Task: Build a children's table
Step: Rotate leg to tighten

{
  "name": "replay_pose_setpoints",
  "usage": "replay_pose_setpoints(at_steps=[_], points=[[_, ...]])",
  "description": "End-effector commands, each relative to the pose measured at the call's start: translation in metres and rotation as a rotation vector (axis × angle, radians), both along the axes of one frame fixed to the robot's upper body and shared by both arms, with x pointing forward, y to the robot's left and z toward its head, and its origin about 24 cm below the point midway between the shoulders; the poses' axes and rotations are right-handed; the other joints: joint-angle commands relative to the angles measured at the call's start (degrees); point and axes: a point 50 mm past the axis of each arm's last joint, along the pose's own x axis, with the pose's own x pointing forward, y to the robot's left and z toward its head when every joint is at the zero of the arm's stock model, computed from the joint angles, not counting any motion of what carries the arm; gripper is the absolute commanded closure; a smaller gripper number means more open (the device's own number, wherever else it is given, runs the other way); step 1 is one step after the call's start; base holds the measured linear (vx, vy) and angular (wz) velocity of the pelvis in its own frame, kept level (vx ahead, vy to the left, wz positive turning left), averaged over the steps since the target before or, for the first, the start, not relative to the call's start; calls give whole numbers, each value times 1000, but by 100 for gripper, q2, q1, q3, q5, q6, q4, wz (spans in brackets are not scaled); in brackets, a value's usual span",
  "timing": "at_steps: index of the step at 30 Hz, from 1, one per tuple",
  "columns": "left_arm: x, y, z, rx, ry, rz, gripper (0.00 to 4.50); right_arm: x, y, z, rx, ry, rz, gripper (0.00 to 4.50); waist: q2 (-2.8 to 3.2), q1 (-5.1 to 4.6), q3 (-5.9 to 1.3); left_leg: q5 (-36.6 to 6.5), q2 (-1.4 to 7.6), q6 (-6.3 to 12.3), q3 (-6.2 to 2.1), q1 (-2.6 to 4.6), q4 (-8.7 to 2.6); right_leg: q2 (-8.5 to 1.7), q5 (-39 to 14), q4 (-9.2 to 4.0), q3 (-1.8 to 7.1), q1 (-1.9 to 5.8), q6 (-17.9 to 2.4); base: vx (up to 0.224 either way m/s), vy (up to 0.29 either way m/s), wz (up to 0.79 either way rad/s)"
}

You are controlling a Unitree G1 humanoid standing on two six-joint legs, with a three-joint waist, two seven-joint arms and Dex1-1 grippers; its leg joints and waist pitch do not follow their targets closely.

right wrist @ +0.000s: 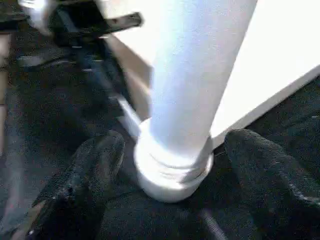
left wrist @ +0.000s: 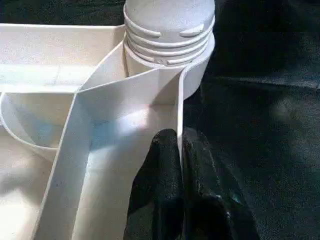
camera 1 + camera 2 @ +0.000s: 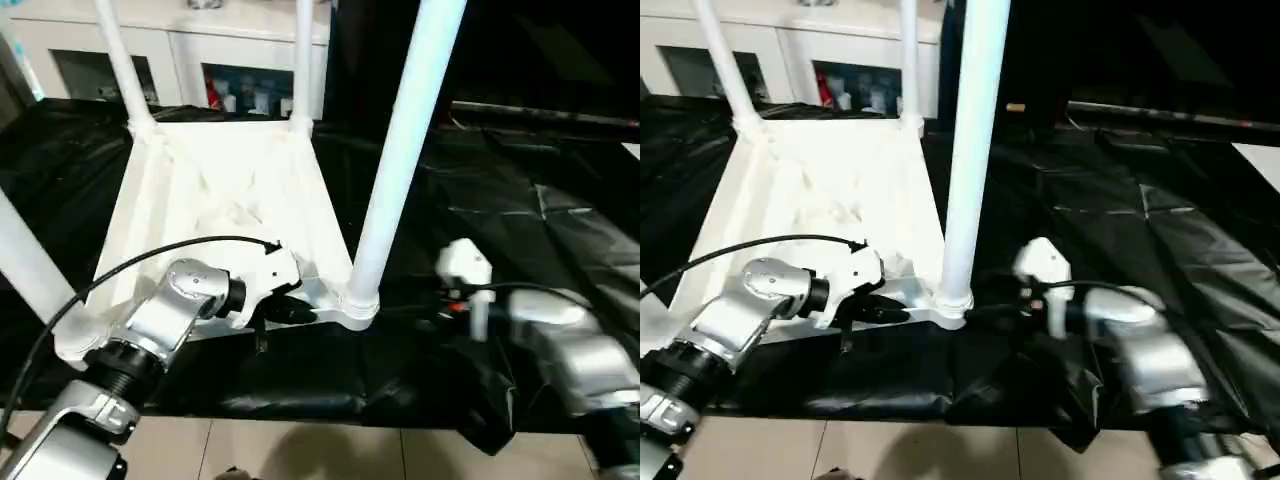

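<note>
The white tabletop point(image 3: 230, 190) lies upside down on the black cloth, ribbed underside up. Four white legs stand in its corner sockets: two at the far corners point(image 3: 120, 60) point(image 3: 303, 60), one at the near left point(image 3: 25, 260), one at the near right point(image 3: 400, 150). My left gripper point(image 2: 180, 150) is shut on the tabletop's thin near rim wall, just beside the near-right socket point(image 2: 170, 45). My right gripper point(image 1: 175, 165) is open, and its fingers point(image 1: 95, 165) are still short of the near-right leg's base point(image 1: 172, 175).
A white cabinet with glass doors point(image 3: 200, 50) stands behind the table. The black cloth point(image 3: 520, 220) spreads wide to the right. Pale floor tiles point(image 3: 300, 450) show at the cloth's near edge. A black cable point(image 3: 120, 275) loops over my left forearm.
</note>
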Motion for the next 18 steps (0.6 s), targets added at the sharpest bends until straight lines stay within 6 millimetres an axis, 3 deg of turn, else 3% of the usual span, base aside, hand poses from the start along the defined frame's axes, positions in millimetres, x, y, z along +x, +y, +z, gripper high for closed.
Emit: replay_pose_setpoints(at_steps=[1, 6, 14, 15, 18], points=[[-2, -1, -6, 1, 31, 10, 450, 3, 0, 0, -39, -31, -4, 62, 30, 0, -323, -2194, 315, -199, -209, 149, -453, -428, -2476, -560, 273, 127, -911, 0, 0, 0], [0, 0, -7, 9, 25, 9, 450, 11, 10, -12, -98, -35, -38, 62, 23, -17, -321, -2189, 307, -192, -206, 136, -460, -424, -2438, -553, 273, 130, -929, 0, 0, 0], [-2, 1, -8, 9, 27, 11, 450, 15, 19, -13, 6, -15, -64, 62, 53, -19, -316, -2332, 320, -210, -214, 151, -477, -425, -2400, -553, 282, 118, -948, 0, 0, 0], [-2, 2, -9, 11, 28, 11, 450, 15, 20, -14, 16, -10, -61, 77, 31, -20, -316, -2341, 320, -205, -215, 144, -478, -430, -2444, -556, 283, 123, -932, 0, 0, 0], [-3, 2, -10, 12, 32, 11, 450, 16, 22, -16, 27, -7, -54, 87, 44, -19, -318, -2316, 323, -216, -215, 143, -481, -434, -2446, -554, 285, 119, -928, 0, 0, 0]])
